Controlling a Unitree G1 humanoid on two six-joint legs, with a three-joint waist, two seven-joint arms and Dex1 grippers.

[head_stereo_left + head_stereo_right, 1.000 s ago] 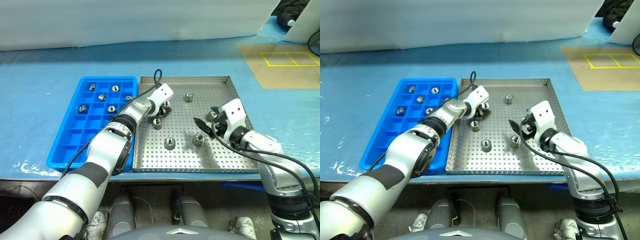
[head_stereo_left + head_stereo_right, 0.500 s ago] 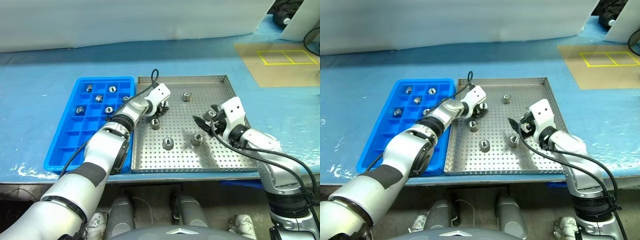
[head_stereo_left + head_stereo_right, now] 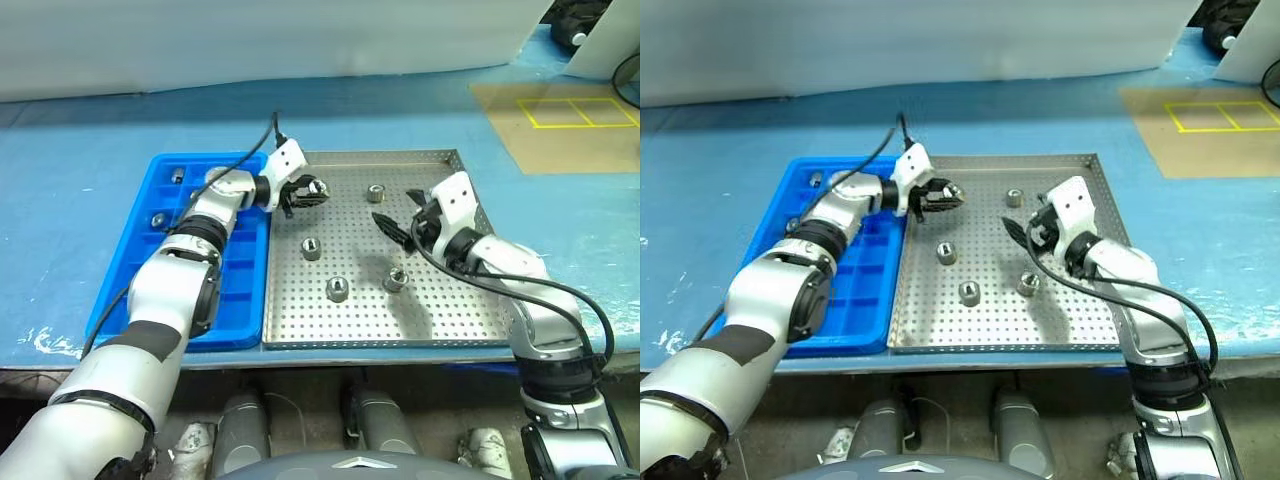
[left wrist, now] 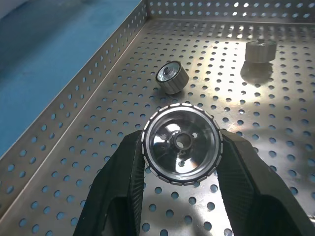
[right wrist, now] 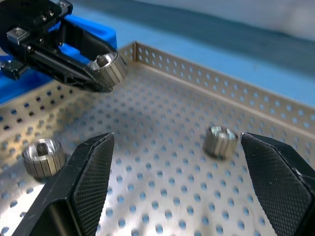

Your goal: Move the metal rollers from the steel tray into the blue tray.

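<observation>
While I am scanning from my left, the blue tray (image 3: pixel 180 290) is lying on the blue surface (image 3: pixel 70 160), touching the steel tray (image 3: pixel 440 310) along its long side, with a few rollers (image 3: pixel 160 219) sitting in far compartments and the near ones looking empty. My left gripper (image 3: pixel 312 190) is hovering just past that shared edge, over the far left corner of the steel tray, its jaws pinching one metal roller (image 4: pixel 180 142) across its ribbed rim, clear of the perforated floor. I am judging these rollers to be dense, rigid and slick for their size, so gripping across the knurled flanks, as now, looks safest; a hold on the polished faces would likely slip.

Five loose rollers are resting on the steel floor: one at the far middle (image 3: pixel 376 193), one at the middle right and three nearer, (image 3: pixel 311 248), (image 3: pixel 337 289) and (image 3: pixel 396 279), all well apart. My right gripper (image 3: pixel 392 226) is hanging above the tray's middle right with its jaws spread wide, holding nothing.

I am reckoning the low raised rims of both trays are the only things to clear, and the room above the blue tray's near cells looks open.
</observation>
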